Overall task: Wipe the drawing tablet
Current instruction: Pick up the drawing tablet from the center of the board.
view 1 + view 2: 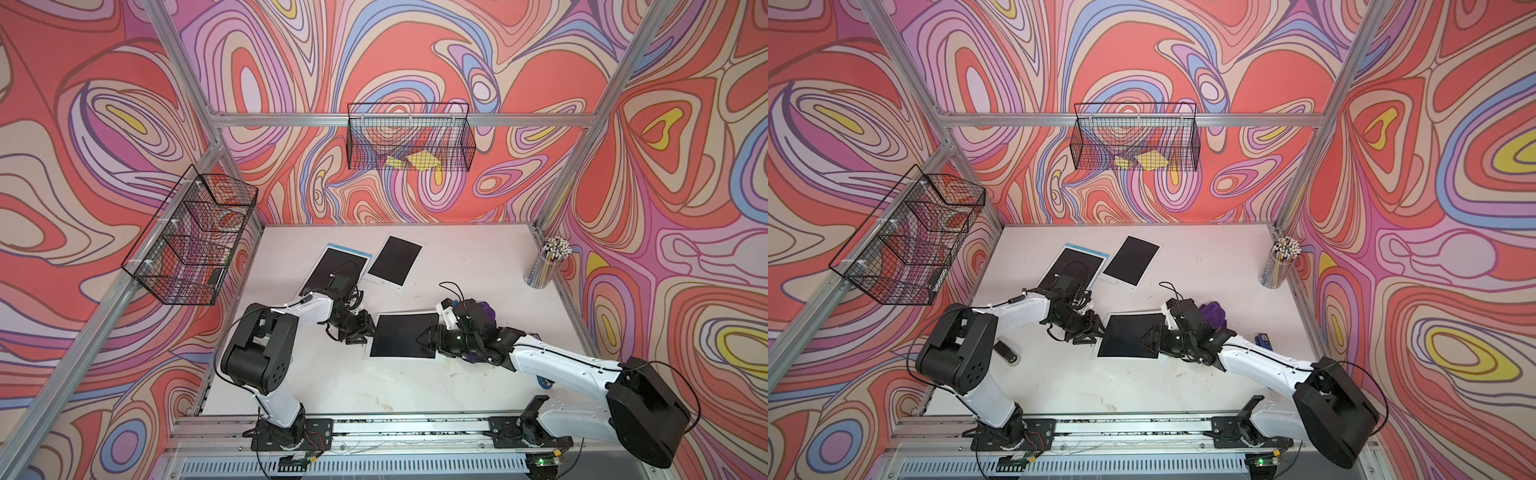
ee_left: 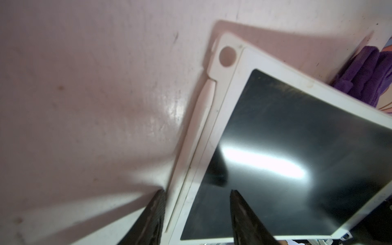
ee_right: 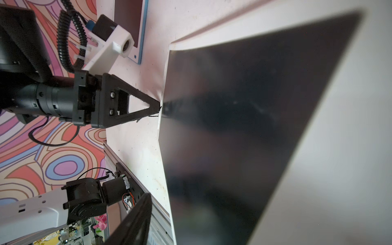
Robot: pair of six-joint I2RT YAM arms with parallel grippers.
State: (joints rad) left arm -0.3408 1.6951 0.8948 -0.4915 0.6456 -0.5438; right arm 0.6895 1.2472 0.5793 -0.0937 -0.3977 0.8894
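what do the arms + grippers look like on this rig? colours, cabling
The left arm and right arm both have white link shells with bulky black joint housings. The left gripper and right gripper are black, with tapering triangular open-frame fingers. A coiled black cable runs past a white wrist camera mount.

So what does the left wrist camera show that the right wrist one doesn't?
Only the left wrist view shows the purple cloth beyond the drawing tablet and the white stylus slotted along its side. Only the right wrist view shows the blue-framed tablet and the left arm's base. Both show the drawing tablet's dark screen, the table and the left gripper at the tablet's edge.
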